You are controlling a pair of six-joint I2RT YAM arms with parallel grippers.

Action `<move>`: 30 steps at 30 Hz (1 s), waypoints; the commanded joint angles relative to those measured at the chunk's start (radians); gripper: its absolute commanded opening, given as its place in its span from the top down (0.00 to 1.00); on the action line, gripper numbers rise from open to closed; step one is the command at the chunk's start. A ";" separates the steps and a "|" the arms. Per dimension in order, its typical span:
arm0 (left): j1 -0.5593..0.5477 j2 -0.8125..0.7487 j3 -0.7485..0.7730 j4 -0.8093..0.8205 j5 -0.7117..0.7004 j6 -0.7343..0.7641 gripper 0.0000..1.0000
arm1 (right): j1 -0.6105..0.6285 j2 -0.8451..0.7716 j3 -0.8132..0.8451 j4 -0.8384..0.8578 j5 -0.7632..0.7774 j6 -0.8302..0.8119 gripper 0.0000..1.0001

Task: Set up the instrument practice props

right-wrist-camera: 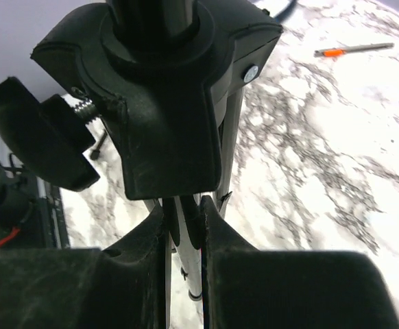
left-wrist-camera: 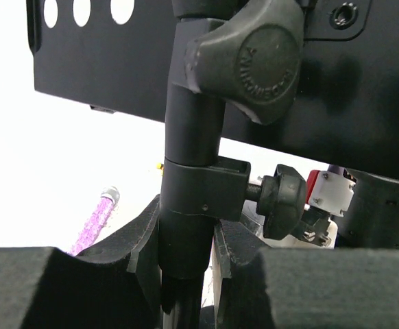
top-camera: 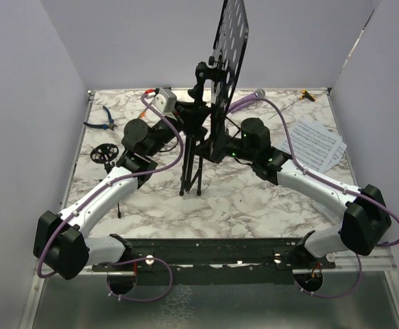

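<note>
The tall black music stand (top-camera: 198, 130) is upright mid-table, its legs folded together, and its perforated desk (top-camera: 230, 38) is up at the back. My left gripper (top-camera: 186, 115) is shut on the stand's pole (left-wrist-camera: 186, 226) just below the height clamp and its knob (left-wrist-camera: 282, 200). My right gripper (top-camera: 220, 147) is shut on the folded leg struts (right-wrist-camera: 186, 226) under the lower collar (right-wrist-camera: 165, 103). The purple glitter microphone (top-camera: 246, 102) lies behind the stand and shows in the left wrist view (left-wrist-camera: 93, 223). White sheet-music pages (top-camera: 316, 144) lie at the right. A small black mic stand (top-camera: 102, 152) lies at the left.
Blue-handled pliers (top-camera: 102, 118) lie at the far left. A small orange and black tool (top-camera: 307, 94) lies at the back right. Purple cables run over both arms. Grey walls close three sides.
</note>
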 commanded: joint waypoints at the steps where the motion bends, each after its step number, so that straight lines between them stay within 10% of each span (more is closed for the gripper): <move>1: -0.013 -0.070 0.068 0.198 0.012 -0.008 1.00 | -0.090 0.013 0.019 -0.151 0.255 -0.053 1.00; 12: -0.017 -0.039 0.001 0.252 0.073 -0.024 1.00 | -0.138 -0.004 -0.024 -0.203 0.211 -0.093 0.99; 20: -0.044 -0.047 -0.040 0.257 0.092 -0.034 1.00 | -0.138 -0.027 -0.083 -0.219 0.121 -0.054 0.36; 30: -0.051 -0.078 -0.096 0.257 0.066 -0.036 1.00 | -0.138 -0.042 -0.165 -0.120 0.103 -0.071 0.29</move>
